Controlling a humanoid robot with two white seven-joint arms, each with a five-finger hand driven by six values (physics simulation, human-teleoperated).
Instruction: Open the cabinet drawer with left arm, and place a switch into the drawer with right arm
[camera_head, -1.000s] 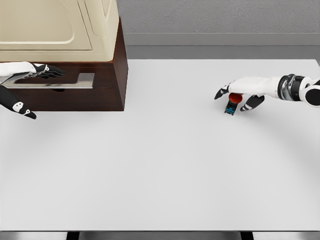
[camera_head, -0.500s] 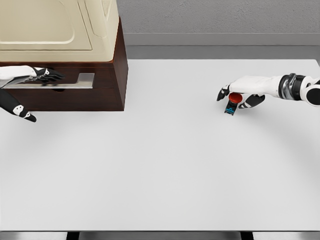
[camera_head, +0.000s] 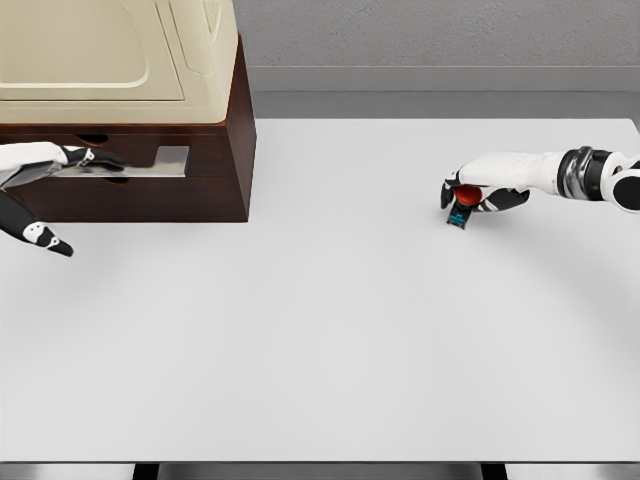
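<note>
At the far left of the white tabletop (camera_head: 330, 330), a cabinet (camera_head: 140, 60) is standing with a cream upper body over a dark brown base. The drawer (camera_head: 150, 185) is forming that brown base, and a flat metal handle (camera_head: 150, 160) is running across its front. The left hand (camera_head: 55, 160) is reaching in from the left edge and lying along the left part of the handle, its dark fingers (camera_head: 100, 158) stretching out over the bar, so the hand is looking open, not closed on the handle. One black-and-white finger of that hand is pointing down and toward the near side, apart from the drawer front. Whether the drawer front is sitting flush or slightly out cannot be told from this view.

On the right side of the tabletop, well apart from the cabinet, the right hand (camera_head: 480, 192) is coming in from the right edge, its white forearm lying low over the surface. Its fingers are closing around the switch (camera_head: 462, 205), a small object with a red top and a dark body showing blue marks. The red top is sitting tucked under the palm, while the dark body is sticking out below the fingers toward the near side, touching or just above the tabletop.
</note>
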